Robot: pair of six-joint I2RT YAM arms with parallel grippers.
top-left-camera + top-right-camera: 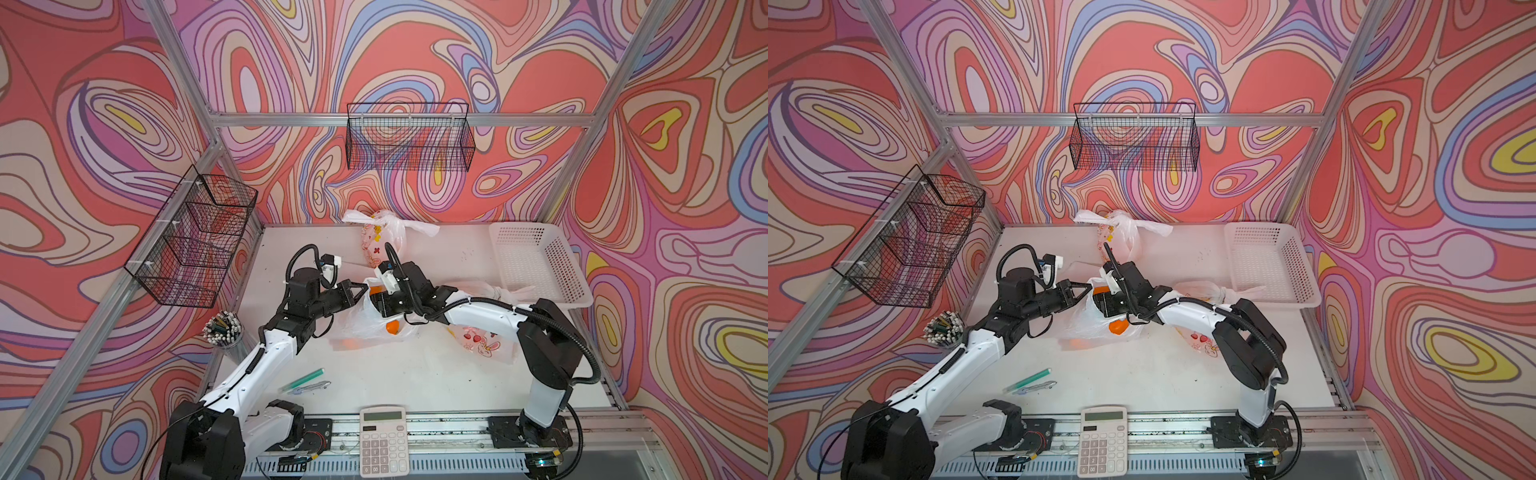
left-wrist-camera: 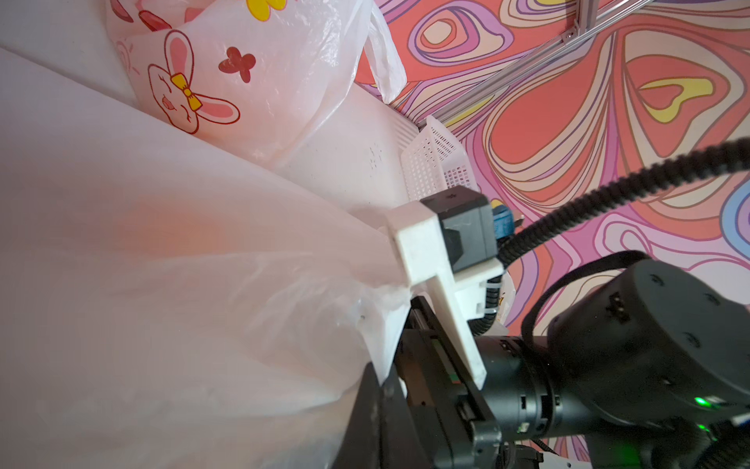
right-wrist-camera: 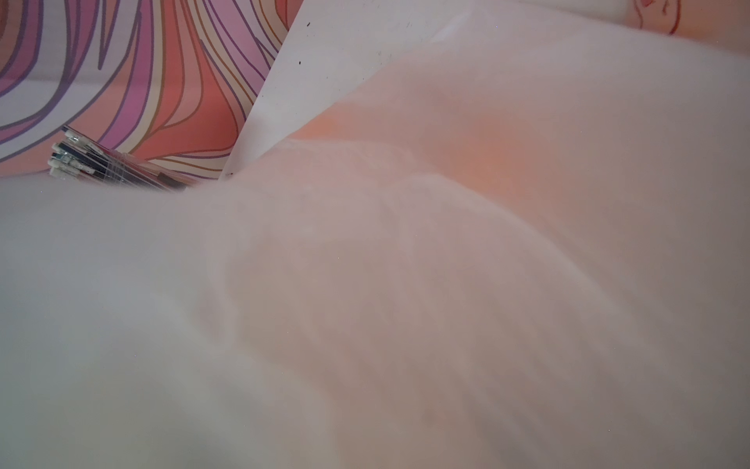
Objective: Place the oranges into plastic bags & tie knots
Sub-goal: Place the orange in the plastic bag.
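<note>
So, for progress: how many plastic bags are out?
3: back bag, knotted, by the wall; open bag mid-table; third bag, knotted, beside the white basket, partly under the right arm.

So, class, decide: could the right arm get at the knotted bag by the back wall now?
Probably, once withdrawn: the right gripper reaches into the open bag, whose rim the left gripper pinches. The knotted bag lies just beyond, nothing between.

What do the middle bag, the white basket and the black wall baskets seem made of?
Middle bag: thin translucent plastic film, creased; an orange shows through. White basket: rigid moulded plastic, matte, perforated walls. Black wall baskets: probably coated metal wire, a fine open grid.
</note>
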